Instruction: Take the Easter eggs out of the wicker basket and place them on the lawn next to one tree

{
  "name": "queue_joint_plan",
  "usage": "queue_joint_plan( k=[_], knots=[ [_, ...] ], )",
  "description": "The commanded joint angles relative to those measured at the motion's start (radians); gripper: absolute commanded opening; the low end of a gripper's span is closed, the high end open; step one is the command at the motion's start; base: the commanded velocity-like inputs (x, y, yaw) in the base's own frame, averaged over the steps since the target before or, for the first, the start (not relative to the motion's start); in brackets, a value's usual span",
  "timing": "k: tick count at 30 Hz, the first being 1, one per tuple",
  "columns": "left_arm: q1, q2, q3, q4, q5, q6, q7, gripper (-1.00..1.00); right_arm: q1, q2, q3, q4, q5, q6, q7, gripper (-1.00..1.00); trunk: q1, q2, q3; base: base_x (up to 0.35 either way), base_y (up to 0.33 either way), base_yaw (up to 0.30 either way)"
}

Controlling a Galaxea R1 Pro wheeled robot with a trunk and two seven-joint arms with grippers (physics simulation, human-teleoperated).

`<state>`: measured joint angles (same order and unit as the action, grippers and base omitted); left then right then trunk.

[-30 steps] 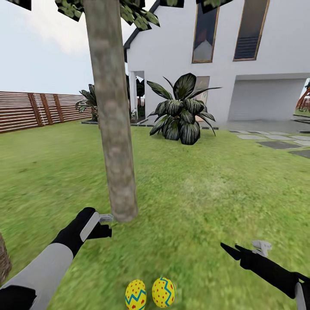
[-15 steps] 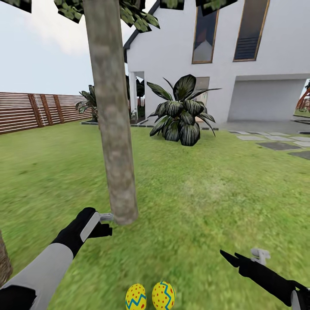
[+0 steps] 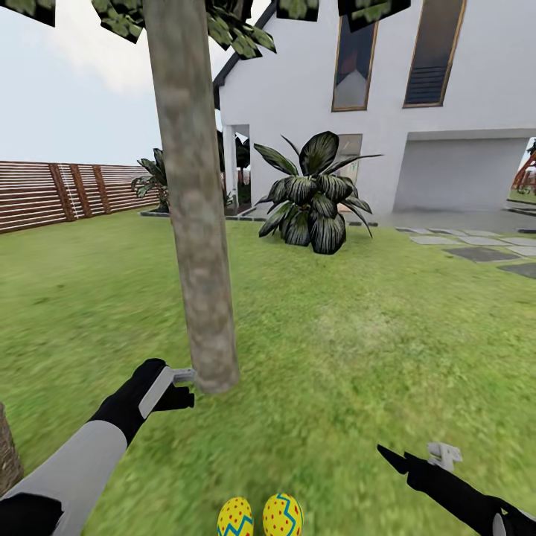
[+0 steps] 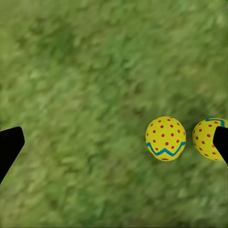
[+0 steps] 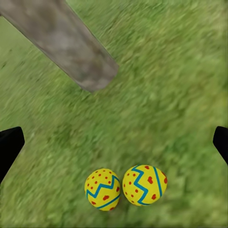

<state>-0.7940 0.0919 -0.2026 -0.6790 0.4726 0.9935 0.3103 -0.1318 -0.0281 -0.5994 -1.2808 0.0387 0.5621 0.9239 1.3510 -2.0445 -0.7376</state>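
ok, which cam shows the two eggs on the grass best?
Right wrist view: both eggs whole, side by side near the tree trunk. Head view cuts them off at the frame's bottom edge. Left wrist view shows one whole, the other partly hidden.

Your left arm (image 3: 82,461) wears a pale grey shell that runs into a black wrist section carrying a grey panel and a small light bracket. Your right arm (image 3: 461,495) is mostly black, tapering to a point, with what seems a small grey clip on top.

A home garden: green lawn (image 3: 357,327), slatted wooden fence (image 3: 59,190), white house (image 3: 387,97), leafy shrub (image 3: 313,193).
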Motion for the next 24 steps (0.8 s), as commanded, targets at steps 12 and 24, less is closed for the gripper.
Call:
queue_joint_plan(
  k=[12, 24],
  knots=[
    [-0.001, 0.002, -0.005, -0.001, 0.011, -0.006, 0.01, 1.0, -0.001, 0.0, -0.003, 0.0, 0.008, 0.004, 0.006, 1.0, -0.046, 0.084, 0.037, 0.0, 0.0, 0.0],
    [0.0, 0.002, -0.005, -0.002, 0.011, -0.016, 0.01, 1.0, -0.001, 0.001, -0.002, -0.001, -0.005, -0.095, 0.01, 1.0, -0.092, 0.168, 0.074, 0.0, 0.0, 0.0]
  ],
)
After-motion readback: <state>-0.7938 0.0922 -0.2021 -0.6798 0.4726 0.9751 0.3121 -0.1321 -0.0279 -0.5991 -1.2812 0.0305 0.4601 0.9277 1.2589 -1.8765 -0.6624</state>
